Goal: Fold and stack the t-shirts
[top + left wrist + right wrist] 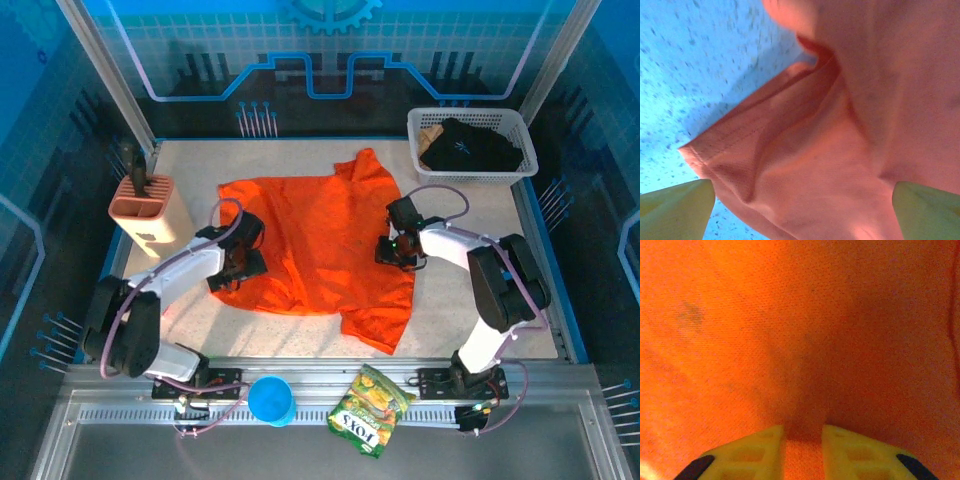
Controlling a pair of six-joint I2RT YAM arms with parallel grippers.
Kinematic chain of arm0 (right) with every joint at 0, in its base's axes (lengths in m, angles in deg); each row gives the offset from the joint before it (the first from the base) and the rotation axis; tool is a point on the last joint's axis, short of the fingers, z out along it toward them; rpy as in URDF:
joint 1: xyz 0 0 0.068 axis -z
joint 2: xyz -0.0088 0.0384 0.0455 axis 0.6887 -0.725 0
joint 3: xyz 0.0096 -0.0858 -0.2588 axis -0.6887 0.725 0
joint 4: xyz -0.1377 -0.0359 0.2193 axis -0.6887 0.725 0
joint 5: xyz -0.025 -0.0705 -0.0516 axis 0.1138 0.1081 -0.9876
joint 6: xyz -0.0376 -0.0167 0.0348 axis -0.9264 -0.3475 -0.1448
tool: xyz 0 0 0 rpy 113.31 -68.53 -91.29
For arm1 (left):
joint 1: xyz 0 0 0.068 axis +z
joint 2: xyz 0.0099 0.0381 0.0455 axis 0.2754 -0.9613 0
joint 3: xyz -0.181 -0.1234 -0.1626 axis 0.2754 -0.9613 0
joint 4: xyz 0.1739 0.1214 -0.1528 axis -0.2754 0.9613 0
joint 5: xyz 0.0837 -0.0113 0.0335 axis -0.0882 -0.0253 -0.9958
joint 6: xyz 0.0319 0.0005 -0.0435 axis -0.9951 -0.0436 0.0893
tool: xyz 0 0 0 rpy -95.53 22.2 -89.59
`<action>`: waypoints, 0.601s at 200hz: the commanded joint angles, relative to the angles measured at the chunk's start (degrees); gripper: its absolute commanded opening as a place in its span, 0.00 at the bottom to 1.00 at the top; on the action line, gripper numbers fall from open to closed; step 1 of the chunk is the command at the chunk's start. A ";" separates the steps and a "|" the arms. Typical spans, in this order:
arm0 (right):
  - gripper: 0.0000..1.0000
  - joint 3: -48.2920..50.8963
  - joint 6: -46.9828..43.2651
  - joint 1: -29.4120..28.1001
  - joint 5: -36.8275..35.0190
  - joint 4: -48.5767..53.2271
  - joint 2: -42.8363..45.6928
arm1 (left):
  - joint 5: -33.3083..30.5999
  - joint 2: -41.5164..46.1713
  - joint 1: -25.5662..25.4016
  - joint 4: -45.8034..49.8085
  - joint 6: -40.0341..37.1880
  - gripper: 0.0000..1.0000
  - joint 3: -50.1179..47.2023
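- Top view: the plain, soft-cloth, bright orange t-shirt (320, 240) is spread over the middle of the speckled worktop (450, 310). It's a bit rumpled, with one sleeve poking toward 12 o'clock and a corner trailing off to 5 o'clock. The black cloth t-shirt with a small pale mark (470, 148) sits bundled in the white plastic lattice basket (522, 172) out at 2 o'clock.
- Handling-wise, I'd bet the orange t-shirt is light and totally floppy. It'll sag and drag rather than hold a shape, so hems and sleeve edges on both sides look like the places to grab, not the middle.
- Same view, poses: the left arm lies low and bent, with the left gripper (240, 265) down at the shirt's 8 o'clock edge. The right arm elbows round, and the right gripper (393, 252) is down on the 3 o'clock edge.
- Left wrist view: the left gripper (800, 215) has its jaws spread wide. Its pale fingers (675, 210) sit either side of the stitched hem corner and hold nothing. Bare worktop shows toward 10 o'clock.
- Right wrist view: the right gripper (802, 452) is nearly closed, with a small ridge of orange cloth nipped between its fingers (755, 455). It looks like a thin pinch, so it could slip.
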State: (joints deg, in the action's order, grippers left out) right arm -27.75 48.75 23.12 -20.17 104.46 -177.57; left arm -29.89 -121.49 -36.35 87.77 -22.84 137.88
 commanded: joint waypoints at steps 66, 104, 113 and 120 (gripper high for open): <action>0.17 4.21 15.03 3.53 -1.84 -1.27 0.59 | 6.25 -9.36 -0.12 -6.03 6.86 0.89 -3.59; 0.16 12.81 23.91 3.30 -4.10 -1.42 7.93 | 10.13 -9.94 -0.21 -5.13 9.71 0.87 -6.48; 0.18 15.37 26.59 3.18 -5.12 -1.82 10.94 | 10.48 -8.89 -0.29 -4.85 10.49 0.86 -7.91; 0.19 16.98 28.37 3.31 -5.90 -1.71 13.03 | 10.63 -7.66 -0.29 -4.59 11.09 0.86 -9.00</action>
State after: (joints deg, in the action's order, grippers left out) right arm -16.84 67.76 25.97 -21.72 98.51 -169.66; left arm -25.76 -128.18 -36.39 81.14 -15.58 135.30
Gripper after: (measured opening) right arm 0.170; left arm 0.867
